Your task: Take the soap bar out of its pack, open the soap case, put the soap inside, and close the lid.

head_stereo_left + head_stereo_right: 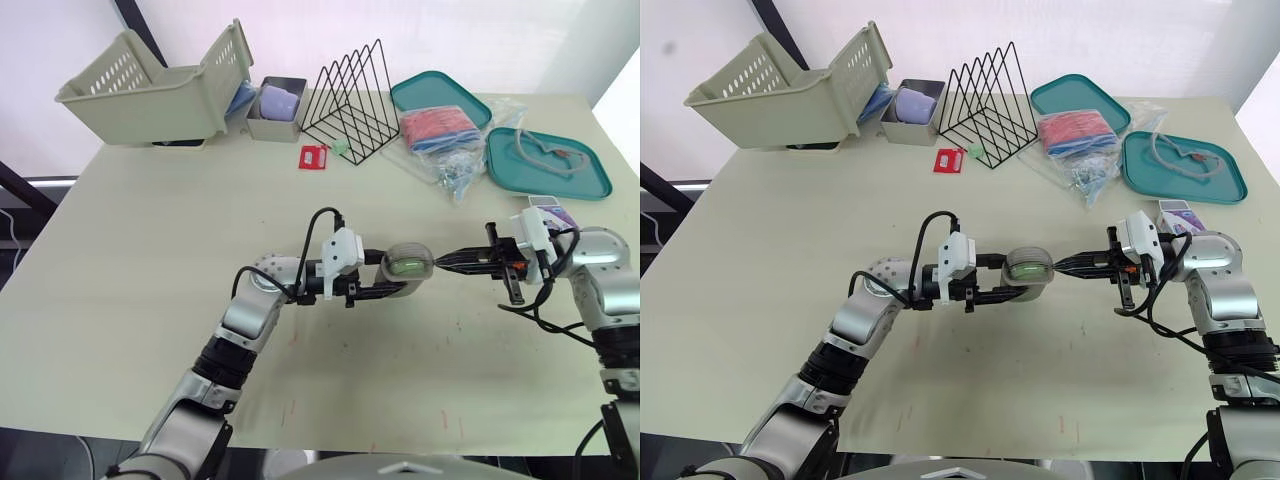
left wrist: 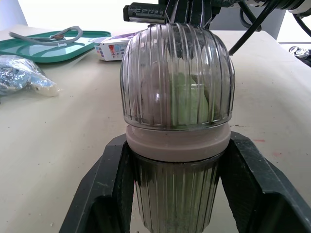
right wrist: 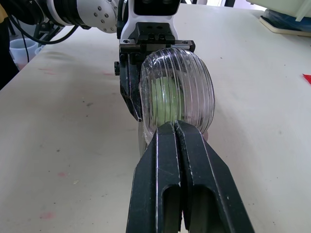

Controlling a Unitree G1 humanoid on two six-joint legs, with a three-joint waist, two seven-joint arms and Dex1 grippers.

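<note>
Head view, soap case (image 1: 408, 263): it is carried upright between the two arms, over the front middle of the table (image 1: 150, 260). It is held clear of the tabletop.
Head view, left gripper (image 1: 395, 275): it is clamped on the case from two sides.
Head view, right gripper (image 1: 445, 264): the two black fingers are pressed together with nothing pinched, and their tips are laid against the domed end of the case.
Head view, soap pack (image 1: 545, 208): a white and purple box is seen lying by the right arm, just beside the teal tray (image 1: 548, 160).
Left wrist view, lid (image 2: 177, 73): a clear ribbed dome is seated on the beige ring (image 2: 177, 143), and no gap is seen at the joint.
Left wrist view, soap (image 2: 189, 97): a pale green bar is seen through the ribs, already inside.
Left wrist view, fingers (image 2: 104, 194): they are set on the ribbed lower half, below the ring.
Right wrist view, contact: the joined tips are met by the side of the lid.
Handling, judged: the case is taken to be light, stiff hard plastic. Its rounded wall is likely to slip, with some purchase given by the ribs, and it could crack if squeezed hard.
Hold, judged: the lower half under the ring is best gripped, and the lid is best pushed at its crown, straight along the case.
</note>
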